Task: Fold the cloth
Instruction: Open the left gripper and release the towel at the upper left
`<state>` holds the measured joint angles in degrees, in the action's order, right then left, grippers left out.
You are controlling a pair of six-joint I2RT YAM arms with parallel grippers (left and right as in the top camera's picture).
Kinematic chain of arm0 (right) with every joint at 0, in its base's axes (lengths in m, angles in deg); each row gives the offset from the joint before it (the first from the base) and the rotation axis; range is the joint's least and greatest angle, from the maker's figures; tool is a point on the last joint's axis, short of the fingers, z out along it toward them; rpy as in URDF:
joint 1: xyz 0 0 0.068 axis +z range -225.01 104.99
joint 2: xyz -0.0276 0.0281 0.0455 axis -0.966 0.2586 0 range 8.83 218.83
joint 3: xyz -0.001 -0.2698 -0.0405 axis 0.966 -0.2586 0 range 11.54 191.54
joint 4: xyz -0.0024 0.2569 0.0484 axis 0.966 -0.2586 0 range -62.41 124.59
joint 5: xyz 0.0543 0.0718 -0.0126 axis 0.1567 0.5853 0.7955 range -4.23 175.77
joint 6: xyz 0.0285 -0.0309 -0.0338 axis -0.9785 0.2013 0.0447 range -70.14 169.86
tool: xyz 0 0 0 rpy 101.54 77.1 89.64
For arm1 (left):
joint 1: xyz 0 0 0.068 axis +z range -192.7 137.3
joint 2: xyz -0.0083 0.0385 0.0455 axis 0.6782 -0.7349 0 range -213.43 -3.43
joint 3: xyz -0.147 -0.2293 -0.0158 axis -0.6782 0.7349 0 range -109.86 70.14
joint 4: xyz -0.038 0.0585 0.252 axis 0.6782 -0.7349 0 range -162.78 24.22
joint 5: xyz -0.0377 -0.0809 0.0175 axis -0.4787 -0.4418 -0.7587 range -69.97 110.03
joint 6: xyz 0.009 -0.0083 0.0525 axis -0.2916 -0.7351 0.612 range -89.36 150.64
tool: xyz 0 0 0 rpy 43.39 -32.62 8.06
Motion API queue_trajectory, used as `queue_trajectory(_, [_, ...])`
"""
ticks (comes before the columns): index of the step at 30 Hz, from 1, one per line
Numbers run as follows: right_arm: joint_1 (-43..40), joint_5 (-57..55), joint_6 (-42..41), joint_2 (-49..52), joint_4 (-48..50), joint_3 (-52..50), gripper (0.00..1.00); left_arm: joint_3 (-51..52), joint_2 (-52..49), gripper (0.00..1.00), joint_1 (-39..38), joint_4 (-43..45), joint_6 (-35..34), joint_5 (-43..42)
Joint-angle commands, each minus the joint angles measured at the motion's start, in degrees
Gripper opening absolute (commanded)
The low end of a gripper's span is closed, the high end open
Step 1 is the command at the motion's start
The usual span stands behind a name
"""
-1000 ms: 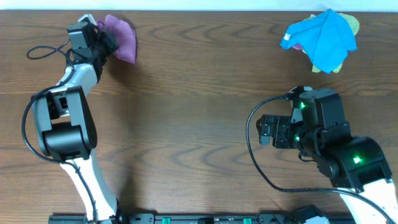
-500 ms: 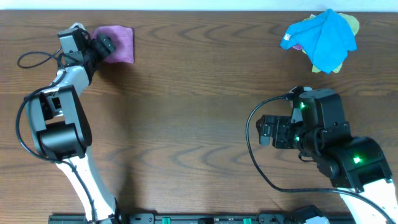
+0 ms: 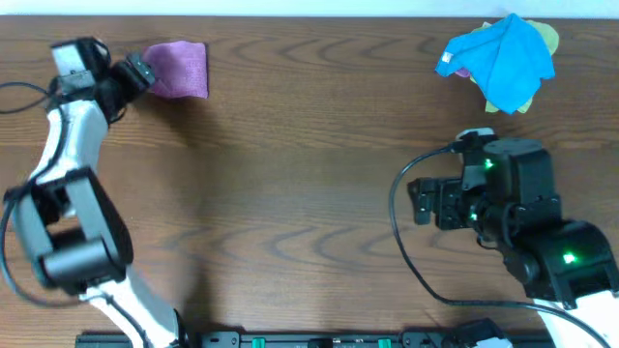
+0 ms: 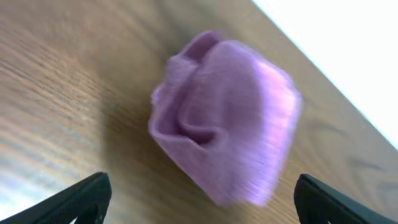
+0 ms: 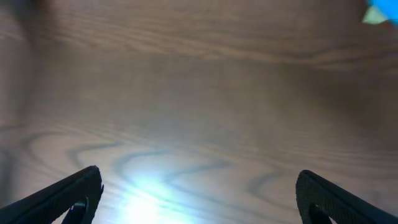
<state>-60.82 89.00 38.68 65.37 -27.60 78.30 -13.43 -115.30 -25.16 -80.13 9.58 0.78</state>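
The purple cloth (image 3: 179,70) lies folded into a small rectangle at the table's far left, close to the back edge. In the left wrist view the cloth (image 4: 224,118) is a blurred, doubled-over lump with a crease down its middle. My left gripper (image 3: 135,72) sits just left of it, open, with nothing between its fingers; in its own view the left gripper (image 4: 202,199) has its tips wide apart, short of the cloth. My right gripper (image 3: 418,201) hovers open over bare wood at the right, and the right gripper (image 5: 199,193) holds nothing.
A bright blue cloth (image 3: 498,60) is heaped at the back right, with a yellow-green cloth (image 3: 547,37) peeking out behind it. A blue corner (image 5: 379,12) shows at the top right of the right wrist view. The table's back edge runs just behind both cloths.
The left gripper has opened, let go of the purple cloth and drawn back to the left. The cloth has settled flat. The right arm has barely shifted.
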Motion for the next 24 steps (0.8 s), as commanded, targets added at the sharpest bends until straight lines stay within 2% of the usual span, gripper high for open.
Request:
queue_trajectory(1, [-4.50, 1.44, 7.61, -0.61, 0.17, 0.61, 0.99, -1.07, 5.20, 0.95, -0.46, -4.35, 2.86, -0.31])
queue_trajectory(4, [-10.23, 5.05, 12.57, -0.26, 1.01, 0.59, 0.99, -1.07, 9.42, 0.95, -1.18, -11.28, 3.39, -0.31])
queue_trajectory(12, [-25.62, 20.50, 20.90, 1.75, 2.91, -0.42, 0.99, -1.07, 16.96, 0.95, -5.75, -26.12, 9.86, -1.36])
queue_trajectory(19, [-30.36, 28.13, 21.59, 1.88, 6.51, -8.11, 0.99, -0.94, 19.41, 0.95, -11.82, -35.43, 11.91, -1.60])
queue_trajectory(24, [-30.77, 29.51, 21.99, 1.88, 8.50, -13.75, 0.99, 0.07, 19.43, 0.95, -16.48, -37.03, 11.87, -1.57])
